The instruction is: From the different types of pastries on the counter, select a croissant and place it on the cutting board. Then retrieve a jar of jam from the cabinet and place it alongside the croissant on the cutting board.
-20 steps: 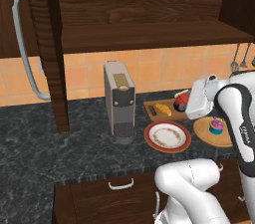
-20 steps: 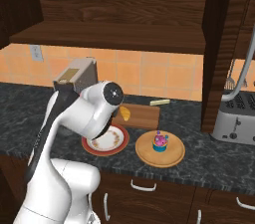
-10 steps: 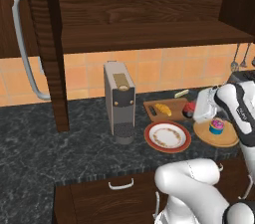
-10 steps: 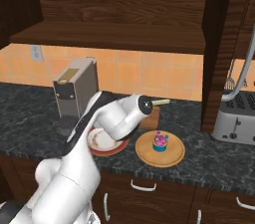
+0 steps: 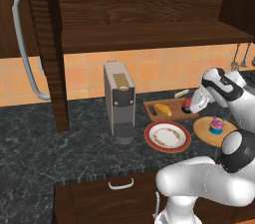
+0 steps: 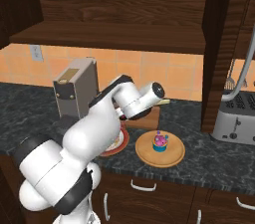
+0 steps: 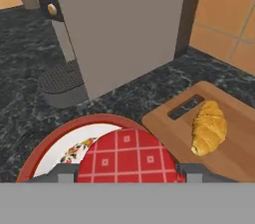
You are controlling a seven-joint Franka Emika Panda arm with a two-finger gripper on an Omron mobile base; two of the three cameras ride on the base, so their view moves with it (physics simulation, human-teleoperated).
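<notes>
Gripper (image 5: 191, 107) pinches the jar of jam (image 7: 127, 155), its red checked lid big in the hand view; croissant (image 5: 163, 109) lies on the cutting board (image 5: 174, 105) near the slot end. In the left base view the jar seems to hang over the board's right end, though height above the wood is hard to judge. Risks: releasing too high so the jar tips or rolls off the board edge, or drifting sideways over the red-rimmed plate (image 5: 168, 137) or into the croissant.

Grey coffee machine (image 5: 119, 101) on dark stone, red-rimmed plate (image 5: 168, 136) beside it, toaster (image 6: 235, 120), hanging utensils (image 5: 239, 57)
</notes>
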